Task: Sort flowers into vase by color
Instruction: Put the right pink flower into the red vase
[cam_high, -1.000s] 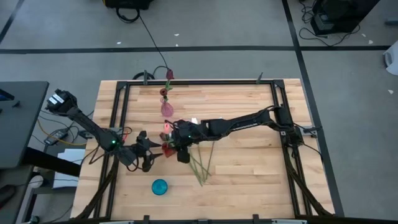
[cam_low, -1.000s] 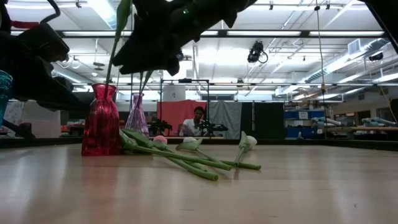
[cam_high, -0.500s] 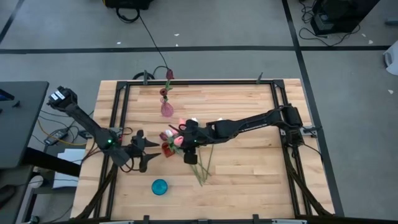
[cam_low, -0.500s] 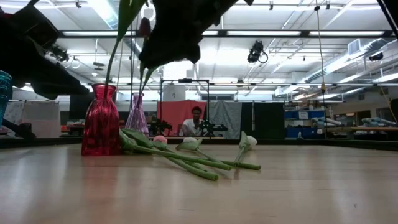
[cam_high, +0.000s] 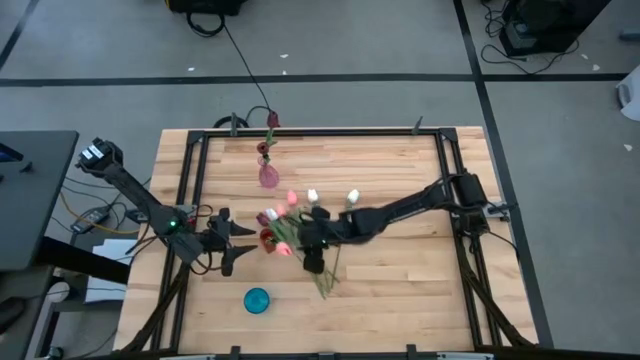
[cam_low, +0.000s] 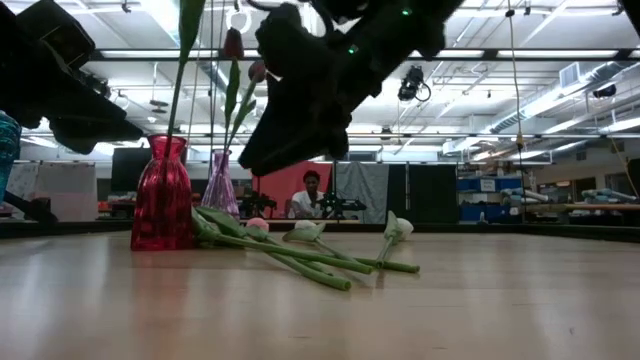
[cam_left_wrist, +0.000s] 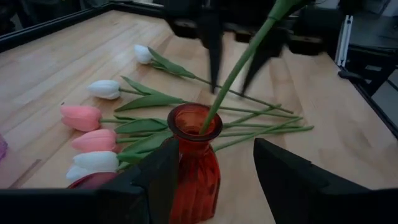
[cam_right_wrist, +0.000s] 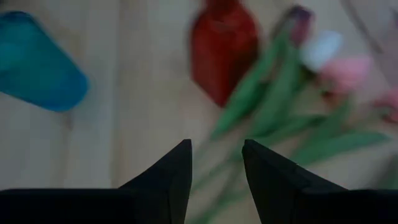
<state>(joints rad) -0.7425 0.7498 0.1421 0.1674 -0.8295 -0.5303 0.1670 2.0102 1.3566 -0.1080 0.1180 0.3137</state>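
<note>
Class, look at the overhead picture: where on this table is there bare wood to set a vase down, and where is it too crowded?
Bare wood lies between the loose flowers and the table's right rail, and along the far edge right of the pink vase. It is crowded around the red vase, where the left tool, right tool and tulip heads meet.

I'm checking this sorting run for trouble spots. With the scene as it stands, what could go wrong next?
1. The left gripper sits open right beside the red vase; a small sideways move might tip it, along with the stem standing in it.
2. The loose tulips lie packed together with stems crossing, so the right gripper, open and empty above them, may snag two at once.
</note>
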